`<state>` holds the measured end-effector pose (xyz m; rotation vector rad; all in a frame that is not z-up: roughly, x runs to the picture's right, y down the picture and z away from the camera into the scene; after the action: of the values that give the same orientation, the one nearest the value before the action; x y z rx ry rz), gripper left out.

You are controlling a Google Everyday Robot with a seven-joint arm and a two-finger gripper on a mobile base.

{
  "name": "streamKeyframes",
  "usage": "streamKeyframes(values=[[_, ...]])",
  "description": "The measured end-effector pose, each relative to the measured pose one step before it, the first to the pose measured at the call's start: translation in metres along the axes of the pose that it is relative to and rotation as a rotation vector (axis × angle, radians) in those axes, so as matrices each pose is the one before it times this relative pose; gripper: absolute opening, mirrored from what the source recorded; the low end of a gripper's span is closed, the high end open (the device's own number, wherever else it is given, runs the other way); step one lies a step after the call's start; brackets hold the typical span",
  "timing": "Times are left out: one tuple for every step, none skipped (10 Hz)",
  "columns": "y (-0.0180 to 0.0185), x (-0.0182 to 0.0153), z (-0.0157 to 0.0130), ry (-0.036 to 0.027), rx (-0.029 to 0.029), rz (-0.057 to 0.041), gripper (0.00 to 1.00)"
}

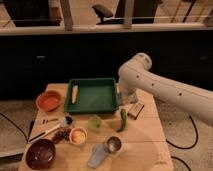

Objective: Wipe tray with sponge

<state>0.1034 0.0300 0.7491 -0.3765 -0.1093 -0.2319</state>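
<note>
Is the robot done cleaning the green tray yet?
Not yet, it seems. Done: nothing on the tray looks wiped. In hand: the end effector is shut at the tray's right rim, and I cannot make out the sponge there. Left: wiping the tray floor, where a yellow item lies along the left side.

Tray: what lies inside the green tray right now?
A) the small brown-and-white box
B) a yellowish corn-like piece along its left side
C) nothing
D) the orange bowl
B: a yellowish piece lies inside the tray by its left wall; the gripper is at the tray's right edge, mostly hidden by the arm.
</note>
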Motion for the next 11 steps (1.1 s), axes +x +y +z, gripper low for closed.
streamKeyframes(values=[[-0.00392, 0.00276, 0.00005, 0.00874, 0.00893, 0.00156, 0.00], [-0.00503, -0.00147, 0.00057, 0.00455, 0.00807, -0.00458, 0.00], [-0.00586, -0.00176, 0.00027, 0.00202, 0.00844, -0.00503, 0.00], [-0.00318, 0.00032, 0.00007, 0.00424, 0.00721, -0.00041, 0.00], [-0.00377, 0.00021, 0.00053, 0.00532, 0.01077, 0.00008, 0.00], [-0.00368, -0.00024, 0.00042, 0.00534, 0.00933, -0.00056, 0.00], [-0.00250, -0.00031, 0.00025, 0.00340, 0.00585, -0.00025, 0.00], [-0.00324, -0.00110, 0.00077, 0.00233, 0.00597, -0.00188, 0.00], [-0.00269, -0.00133, 0.00045, 0.00208, 0.00443, -0.00264, 0.00], [-0.00232, -0.00222, 0.00116, 0.00031, 0.00313, -0.00369, 0.00], [-0.00284, -0.00248, 0.00105, 0.00025, 0.00417, -0.00395, 0.00]])
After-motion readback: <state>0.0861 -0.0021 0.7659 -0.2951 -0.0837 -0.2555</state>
